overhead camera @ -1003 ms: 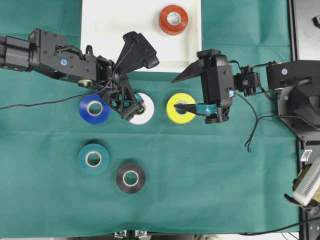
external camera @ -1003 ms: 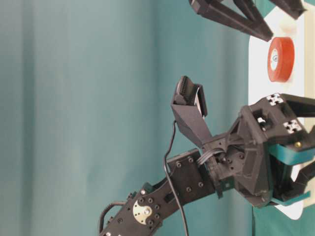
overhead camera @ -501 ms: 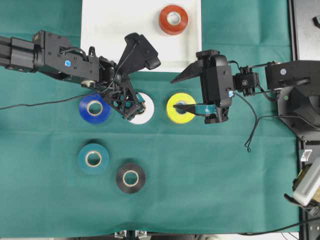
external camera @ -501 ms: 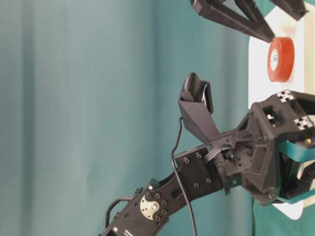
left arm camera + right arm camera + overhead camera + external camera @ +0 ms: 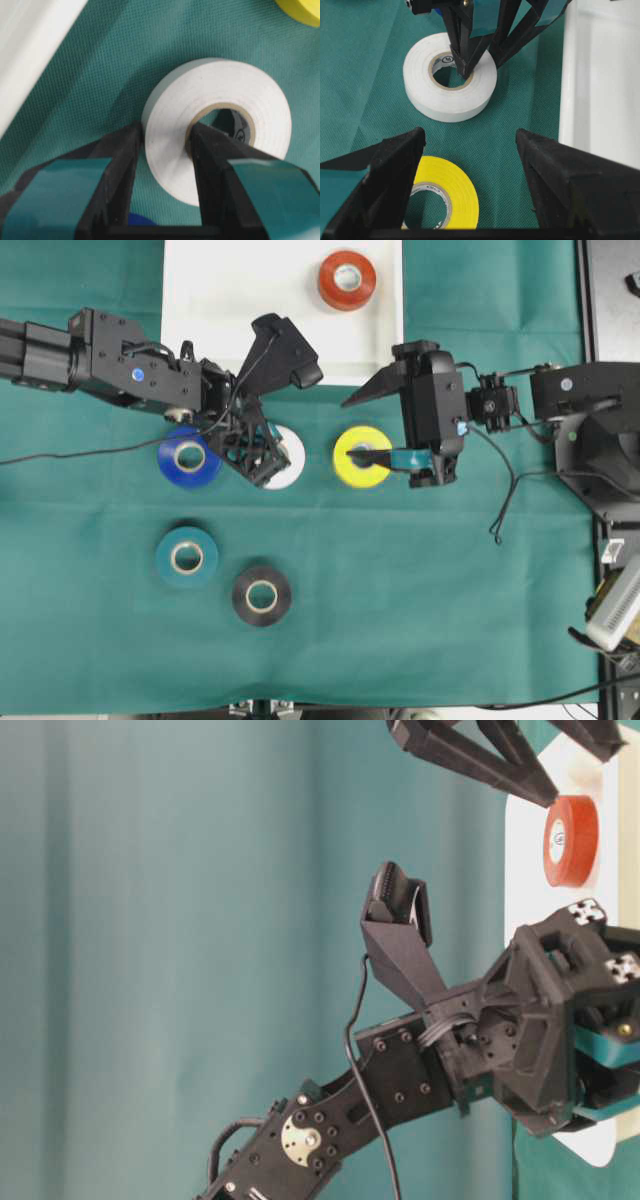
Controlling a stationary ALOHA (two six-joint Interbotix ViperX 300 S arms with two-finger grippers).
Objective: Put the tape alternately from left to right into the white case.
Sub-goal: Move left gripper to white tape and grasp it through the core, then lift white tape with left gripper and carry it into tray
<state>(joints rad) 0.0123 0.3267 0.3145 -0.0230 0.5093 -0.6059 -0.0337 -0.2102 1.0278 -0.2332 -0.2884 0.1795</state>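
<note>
Smooth white tape roll on woven green cloth; left gripper pinching its wall, one finger in core. Right gripper spread wide, empty.

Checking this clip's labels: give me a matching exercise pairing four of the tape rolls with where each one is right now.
Things:
1. red-orange roll
2. white roll
3. yellow roll
4. black roll

Places:
A. on the green cloth, below the open right pincer
B. inside the white case
C. wall clamped by the left pincer, one finger in its core
D. alone on the cloth, nearest the bottom edge of the overhead view

Pairs: 1-B, 2-C, 3-A, 4-D
</note>
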